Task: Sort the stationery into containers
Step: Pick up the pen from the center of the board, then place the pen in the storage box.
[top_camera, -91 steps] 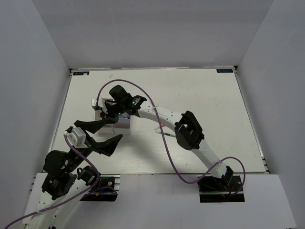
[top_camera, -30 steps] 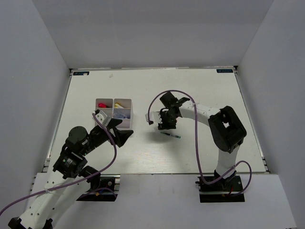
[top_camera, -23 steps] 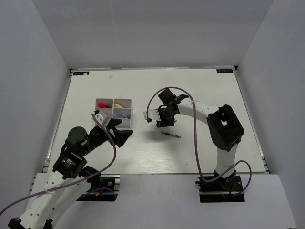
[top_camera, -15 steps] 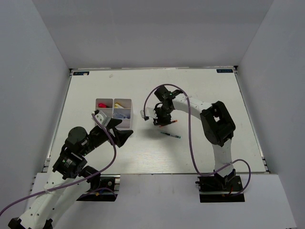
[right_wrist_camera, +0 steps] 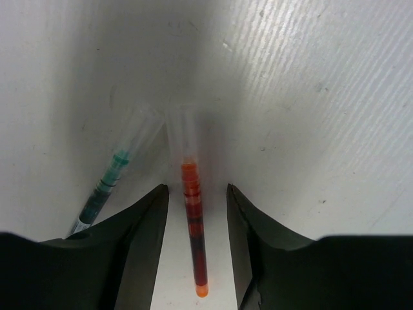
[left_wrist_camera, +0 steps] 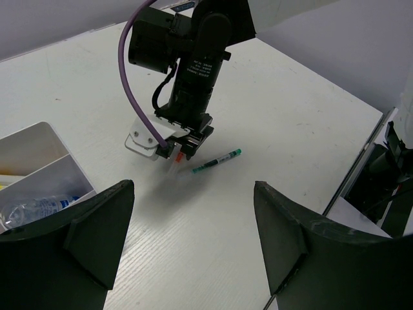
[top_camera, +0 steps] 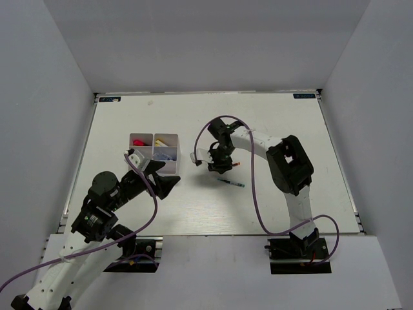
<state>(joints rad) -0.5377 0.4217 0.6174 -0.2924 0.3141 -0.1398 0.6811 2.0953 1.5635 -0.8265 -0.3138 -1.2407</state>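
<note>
The white divided tray (top_camera: 153, 138) stands left of centre, with a red item (top_camera: 137, 142), yellow pens (top_camera: 170, 155) and a blue-labelled tube (left_wrist_camera: 40, 205) in its compartments. A red pen (right_wrist_camera: 195, 245) lies on the table between the open jaws of my right gripper (right_wrist_camera: 197, 194), which straddle it without touching. A green pen (right_wrist_camera: 102, 192) lies just left of those jaws; it also shows in the top view (top_camera: 231, 183). My left gripper (left_wrist_camera: 193, 186) is open and empty, hovering high beside the tray's near right corner (top_camera: 162, 184).
The right arm's purple cable (top_camera: 257, 194) loops above the table around its forearm. White walls close in the table on three sides. The white table surface (top_camera: 284, 129) stretches to the right and back.
The right gripper has left the tray and come to the two pens, then shifted slightly left and settled over the red pen. The left arm moved right and lower earlier and has since stayed still.
</note>
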